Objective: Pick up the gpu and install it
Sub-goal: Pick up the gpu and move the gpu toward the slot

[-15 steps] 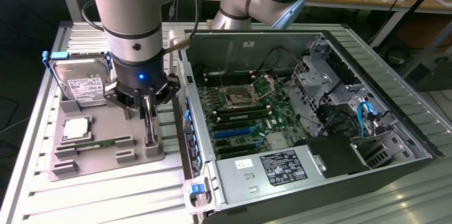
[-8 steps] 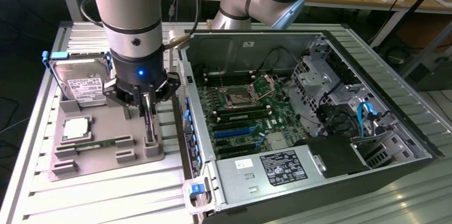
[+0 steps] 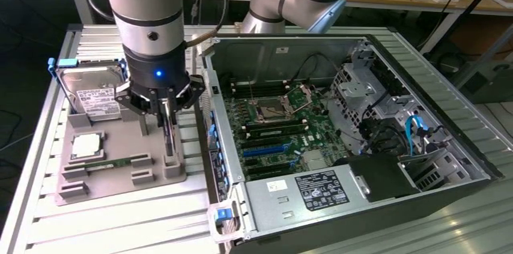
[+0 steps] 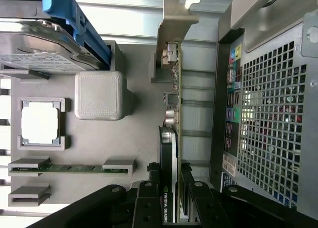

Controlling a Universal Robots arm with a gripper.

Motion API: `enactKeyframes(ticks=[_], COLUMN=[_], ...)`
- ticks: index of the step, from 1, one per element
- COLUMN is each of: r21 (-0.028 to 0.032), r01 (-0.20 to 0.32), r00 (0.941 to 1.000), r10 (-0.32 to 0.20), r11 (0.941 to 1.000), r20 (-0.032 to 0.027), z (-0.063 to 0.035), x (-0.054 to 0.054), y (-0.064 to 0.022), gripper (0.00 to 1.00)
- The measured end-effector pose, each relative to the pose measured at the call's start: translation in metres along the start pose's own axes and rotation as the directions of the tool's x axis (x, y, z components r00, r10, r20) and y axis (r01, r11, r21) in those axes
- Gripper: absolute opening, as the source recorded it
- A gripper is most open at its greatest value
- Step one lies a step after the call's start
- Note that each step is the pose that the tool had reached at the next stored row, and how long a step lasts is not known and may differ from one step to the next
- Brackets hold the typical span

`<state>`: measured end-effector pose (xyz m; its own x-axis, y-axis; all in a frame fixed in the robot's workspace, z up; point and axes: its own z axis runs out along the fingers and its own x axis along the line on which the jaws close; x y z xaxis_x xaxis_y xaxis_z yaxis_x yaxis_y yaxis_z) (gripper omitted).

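The gpu (image 4: 172, 114) stands on edge, a thin dark card with its silvery-tan bracket (image 4: 175, 29) at the far end. My gripper (image 4: 171, 186) is shut on the card's near end, one finger (image 4: 153, 176) on each face. In the exterior view the gripper (image 3: 164, 120) hangs over the grey holder tray (image 3: 120, 125) at that view's left, with the gpu (image 3: 169, 141) reaching down from it to the tray's slotted supports. I cannot tell whether the card's lower edge still rests in the supports.
On the tray lie a silver hard drive (image 3: 92, 89), a processor chip (image 3: 86, 145) and a green memory stick (image 3: 108, 163). The open computer case (image 3: 473, 146) lies to the exterior view's right, motherboard (image 3: 280, 128) exposed, its rear grille (image 4: 273, 114) close beside the card.
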<state>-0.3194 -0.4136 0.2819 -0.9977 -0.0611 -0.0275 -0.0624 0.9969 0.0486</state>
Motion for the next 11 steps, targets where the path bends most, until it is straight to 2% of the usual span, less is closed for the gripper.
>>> enactKeyframes(ticks=[11], r21=[0.0004], r01=[0.000], r00=[1.0000], r10=[0.000], r11=[1.0000], r20=[0.0000], z=[-0.0177], x=[-0.001], y=[0.0017], gripper=[0.27])
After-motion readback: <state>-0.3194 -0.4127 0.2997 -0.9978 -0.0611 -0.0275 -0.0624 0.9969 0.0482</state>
